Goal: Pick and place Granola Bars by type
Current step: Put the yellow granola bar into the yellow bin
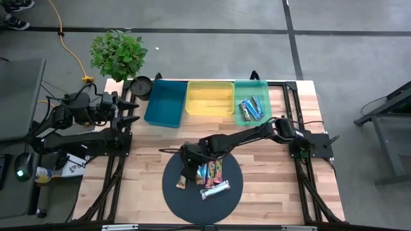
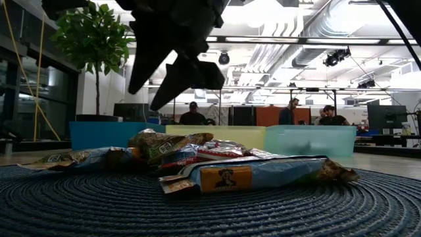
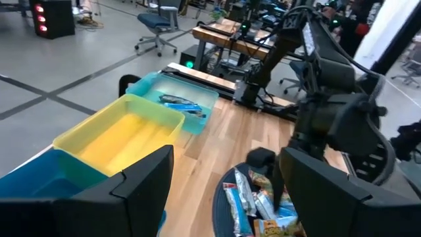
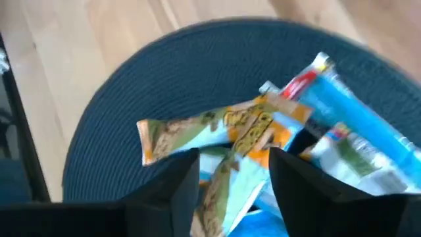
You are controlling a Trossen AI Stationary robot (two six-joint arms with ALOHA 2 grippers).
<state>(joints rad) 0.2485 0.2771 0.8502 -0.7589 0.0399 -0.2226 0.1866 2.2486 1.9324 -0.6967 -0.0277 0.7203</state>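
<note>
**High view: right arm hangs over bar pile on round mat**

High view puts us above a wooden table, where the right gripper reaches across to the far-left part of a dark round mat. We see the granola bars heaped on that mat: several side by side just beside the gripper, one pale bar lying crosswise nearer the table's front edge, and one small bar right under the fingers. From the right wrist we look down between the two dark fingers, which stand apart with a gap between them and hold nothing; a tan-and-orange wrapper lies below that gap and a blue bar with a red end lies beside it. From table height the gripper hangs above the pile, clear of the wrappers.

At the far edge we count three bins in a row: a blue bin, a yellow bin and a green bin. Bars lie in the green one.

The left gripper waits at the table's left edge near a potted plant, its fingers spread wide with nothing between them.
</note>
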